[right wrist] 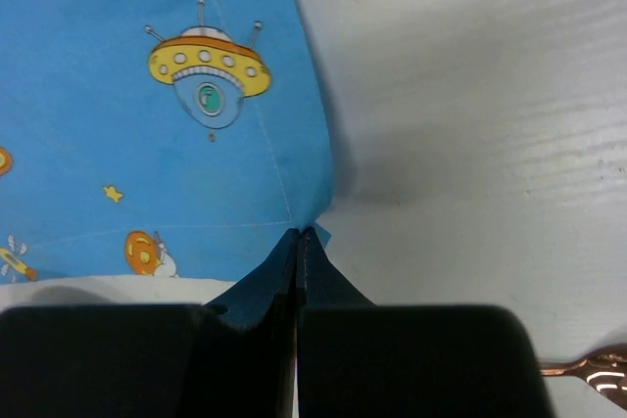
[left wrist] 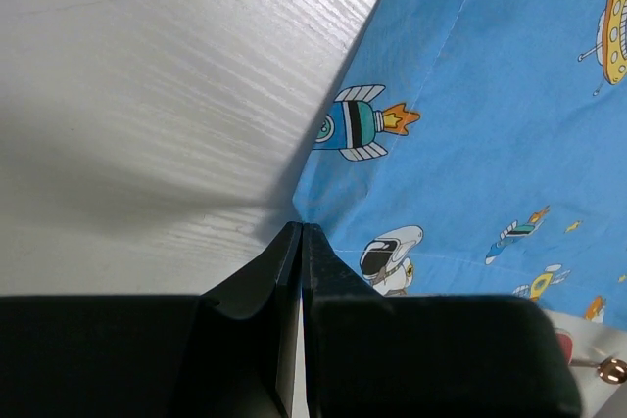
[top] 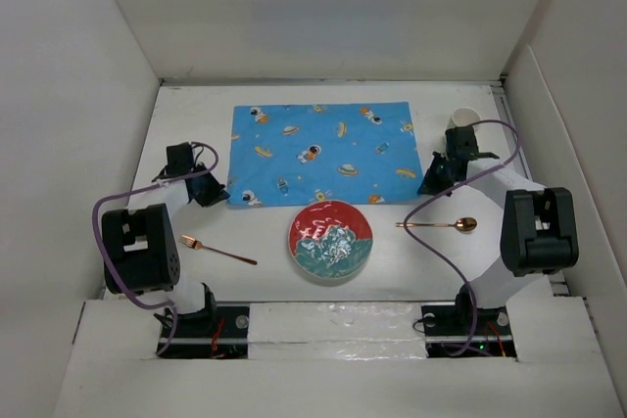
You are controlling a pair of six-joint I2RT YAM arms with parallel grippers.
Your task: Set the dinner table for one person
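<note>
The white dinner table (top: 196, 115) carries a blue space-print cloth mat (top: 323, 152) spread flat at its middle back. My left gripper (top: 216, 197) is shut on the mat's near left corner; in the left wrist view the closed fingertips (left wrist: 301, 227) meet the mat (left wrist: 470, 124) at that corner. My right gripper (top: 431, 183) is shut on the near right corner; the right wrist view shows the mat (right wrist: 147, 144) pinched between its closed tips (right wrist: 299, 233). A red and teal plate (top: 330, 240) sits in front of the mat.
A copper fork (top: 217, 251) lies left of the plate. A copper spoon (top: 441, 225) lies to its right and shows in the right wrist view (right wrist: 598, 371). A white cup (top: 462, 120) stands at the back right. White wall panels (top: 78, 95) surround the table.
</note>
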